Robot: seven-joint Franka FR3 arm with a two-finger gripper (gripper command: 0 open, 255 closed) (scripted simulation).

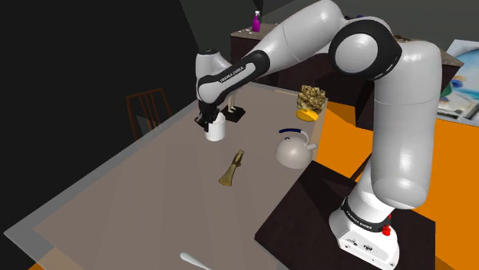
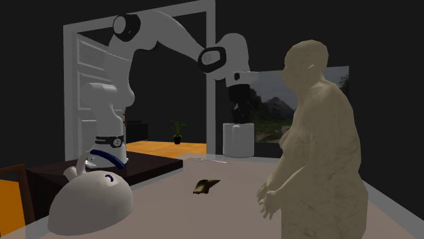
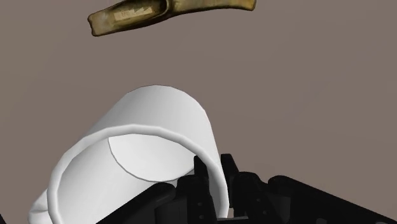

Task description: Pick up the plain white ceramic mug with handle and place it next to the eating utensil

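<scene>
My black gripper (image 1: 209, 120) is shut on the rim of a plain white mug (image 1: 216, 130), with one finger inside it and one outside. In the wrist view the mug (image 3: 153, 146) hangs from the gripper (image 3: 213, 176), its opening towards the camera and its handle partly showing at the lower left. The second exterior view has the mug (image 2: 239, 140) held clear above the table under the gripper (image 2: 239, 114). A thin silvery utensil (image 1: 196, 262) lies at the table's near edge in the shoulder view. A brass-coloured elongated piece (image 1: 232, 168) lies flat between it and the mug.
A white kettle (image 1: 294, 148) with a dark handle stands near the table edge by the stand. A beige figurine (image 2: 316, 149) on a black base (image 1: 235, 113) stands close behind the mug. A yellow-based ornament (image 1: 311, 102) and a chair (image 1: 150, 107) flank the table.
</scene>
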